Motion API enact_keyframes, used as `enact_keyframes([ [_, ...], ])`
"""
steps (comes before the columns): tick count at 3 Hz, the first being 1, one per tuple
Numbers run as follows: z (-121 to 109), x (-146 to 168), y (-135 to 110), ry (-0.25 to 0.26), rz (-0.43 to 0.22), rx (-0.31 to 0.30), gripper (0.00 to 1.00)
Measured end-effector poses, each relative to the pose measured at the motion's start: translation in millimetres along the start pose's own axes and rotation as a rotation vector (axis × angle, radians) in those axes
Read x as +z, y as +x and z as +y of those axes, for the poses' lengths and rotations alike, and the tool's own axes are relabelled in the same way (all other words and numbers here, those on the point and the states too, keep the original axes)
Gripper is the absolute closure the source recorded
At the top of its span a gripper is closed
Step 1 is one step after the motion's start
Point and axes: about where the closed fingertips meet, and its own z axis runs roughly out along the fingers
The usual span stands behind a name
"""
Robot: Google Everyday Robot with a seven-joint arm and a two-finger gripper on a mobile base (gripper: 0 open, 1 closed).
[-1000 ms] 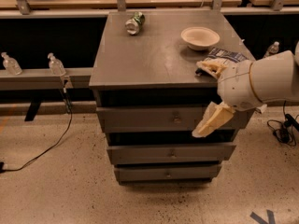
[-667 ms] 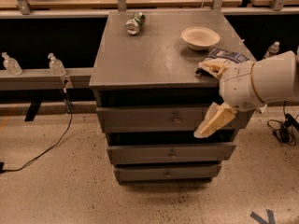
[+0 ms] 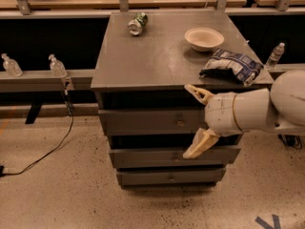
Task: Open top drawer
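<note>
Your top drawer is the widest grey front, directly under the cabinet top. Its small knob sits level with the gap between the jaws, just to the view's left of the fingertips. The gripper hangs in front of that drawer's right half with its jaws spread wide. One finger is up at the drawer's top edge, and the other slants down across the dark gap beneath. You cannot tell whether either finger touches the front. The white arm hides the drawer's right end.

Under the lower finger lie the middle drawer and the bottom drawer. Above the upper finger, on the cabinet top, a chip bag lies near. A bowl and a crushed can sit farther back. Well off to the view's left, two small bottles stand on a rail, their details hard to make out.
</note>
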Motion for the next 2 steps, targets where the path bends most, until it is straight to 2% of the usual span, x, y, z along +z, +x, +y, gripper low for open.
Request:
enact_keyframes([
  [1,15,30,29,0.028,-0.019,-0.091,0.0],
  [2,15,44,50,0.064,0.025,-0.158,0.0],
])
